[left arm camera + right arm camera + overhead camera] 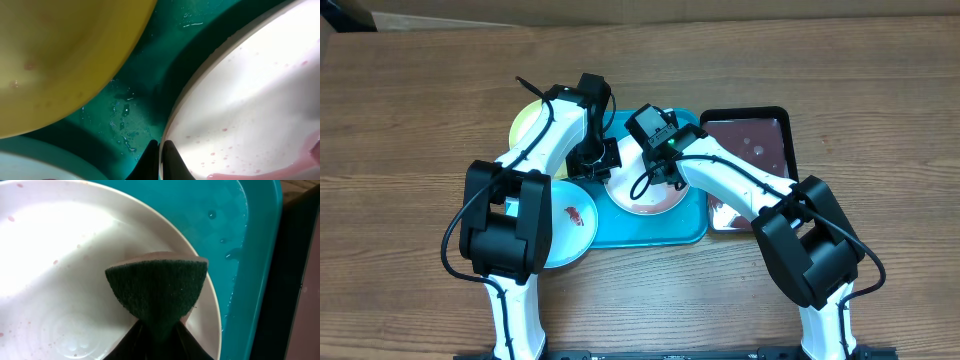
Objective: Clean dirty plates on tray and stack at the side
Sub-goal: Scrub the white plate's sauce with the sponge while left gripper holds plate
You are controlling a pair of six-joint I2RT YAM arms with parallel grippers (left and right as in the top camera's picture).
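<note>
The white plate (645, 195) lies in the middle of the turquoise tray (680, 228), wet with pink droplets. My left gripper (603, 165) is shut on its left rim, seen close in the left wrist view (161, 152), where the white plate (250, 100) fills the right. My right gripper (660, 178) is closing on a dark green sponge (157, 290) over the white plate (60, 255) near its rim. The yellow-green plate (528, 125) lies at the tray's far left. The pale blue plate (570, 222) with a red smear lies over the tray's near left edge.
A black tray (750, 140) of reddish water stands against the turquoise tray's right side; it also shows at the right edge of the right wrist view (300, 280). Water drops lie on the tray floor (125, 120). Wooden table all around.
</note>
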